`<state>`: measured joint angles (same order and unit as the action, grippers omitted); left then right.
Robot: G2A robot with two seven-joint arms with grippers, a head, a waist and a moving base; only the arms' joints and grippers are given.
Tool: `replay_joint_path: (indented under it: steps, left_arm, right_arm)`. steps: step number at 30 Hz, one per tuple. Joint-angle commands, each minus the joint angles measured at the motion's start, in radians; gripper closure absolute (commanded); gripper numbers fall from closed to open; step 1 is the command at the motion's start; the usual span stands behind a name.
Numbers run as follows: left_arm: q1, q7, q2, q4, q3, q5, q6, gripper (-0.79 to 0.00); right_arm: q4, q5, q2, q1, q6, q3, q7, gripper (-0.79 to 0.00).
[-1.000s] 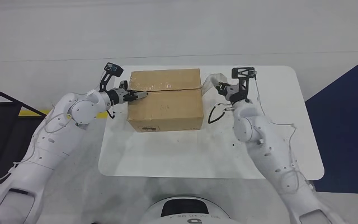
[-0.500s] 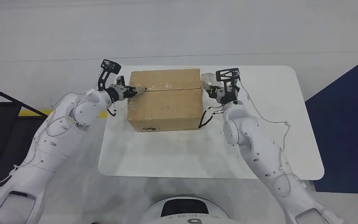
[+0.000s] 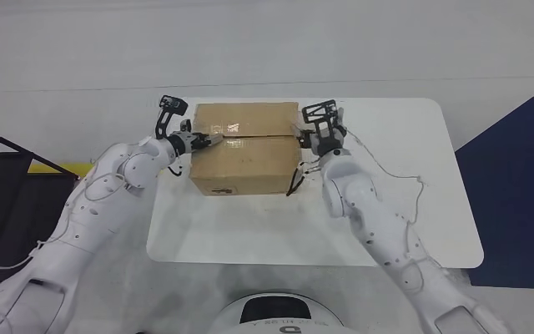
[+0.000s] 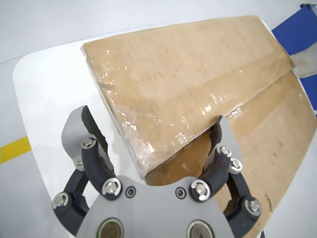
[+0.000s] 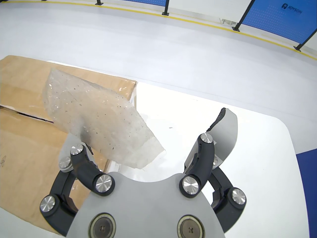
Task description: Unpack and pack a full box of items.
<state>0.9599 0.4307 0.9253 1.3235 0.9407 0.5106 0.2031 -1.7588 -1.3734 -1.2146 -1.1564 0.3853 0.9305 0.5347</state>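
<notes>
Sitting toward the far side of the white desk, the taped brown cardboard box looks stiff, and slick where taped; its raised far flap by the seam seems the best hold. The left pincer gapes wide around that flap's corner, gripping nothing. The right pincer is spread too, with a cloudy tape strip stuck to one finger. Over the last second the right arm has swung in to the box's end.

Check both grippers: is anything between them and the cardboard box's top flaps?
Left gripper: nothing visible; open, one finger in the seam under the taped flap of the cardboard box. Right gripper: open, a loose strip of clear tape lies across one finger, between it and the box.
</notes>
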Motion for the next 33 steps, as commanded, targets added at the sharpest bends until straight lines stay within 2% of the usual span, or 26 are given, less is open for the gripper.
replay_joint_path:
  steps: [1, 8, 11, 13, 17, 19, 24, 29, 30, 32, 33]
  left_arm:
    - [0.016, -0.006, -0.003, 0.015, 0.019, 0.003, -0.005, -0.785]
    - [0.077, -0.011, -0.014, 0.068, 0.078, 0.008, -0.012, -0.785]
    - [0.099, -0.008, -0.018, 0.083, 0.101, 0.007, -0.008, -0.785]
    - [0.110, -0.007, -0.020, 0.092, 0.116, 0.008, -0.003, -0.785]
    - [0.124, -0.018, -0.022, 0.104, 0.148, 0.003, 0.000, -0.785]
    - [0.131, -0.020, -0.022, 0.111, 0.160, 0.001, 0.003, -0.785]
    - [0.145, -0.020, -0.021, 0.124, 0.177, 0.004, 0.002, -0.785]
    - [0.154, -0.028, -0.018, 0.126, 0.193, 0.010, -0.005, -0.785]
    - [0.155, -0.030, -0.018, 0.127, 0.198, 0.010, -0.007, -0.785]
    - [0.159, -0.032, -0.018, 0.129, 0.211, 0.012, -0.013, -0.785]
    - [0.161, -0.030, -0.018, 0.133, 0.217, 0.011, -0.015, -0.785]
  right_arm:
    - [0.013, -0.007, -0.017, 0.043, 0.007, -0.051, 0.032, -0.785]
    - [0.195, -0.073, -0.105, 0.245, 0.057, -0.243, 0.202, -0.785]
    - [0.214, -0.052, -0.137, 0.292, 0.066, -0.279, 0.218, -0.785]
    - [0.196, 0.015, -0.151, 0.301, 0.039, -0.275, 0.205, -0.785]
    - [0.126, 0.280, -0.154, 0.276, -0.083, -0.164, 0.133, -0.785]
    - [0.097, 0.358, -0.146, 0.255, -0.146, -0.098, 0.105, -0.785]
    - [-0.008, 0.397, -0.119, 0.175, -0.252, 0.023, 0.110, -0.785]
    - [-0.078, 0.427, -0.082, 0.050, -0.354, 0.183, 0.170, -0.785]
    - [-0.091, 0.456, -0.077, 0.022, -0.371, 0.214, 0.182, -0.785]
    - [-0.103, 0.628, -0.069, -0.032, -0.437, 0.290, 0.199, -0.785]
    - [-0.103, 0.628, -0.069, -0.032, -0.437, 0.290, 0.199, -0.785]
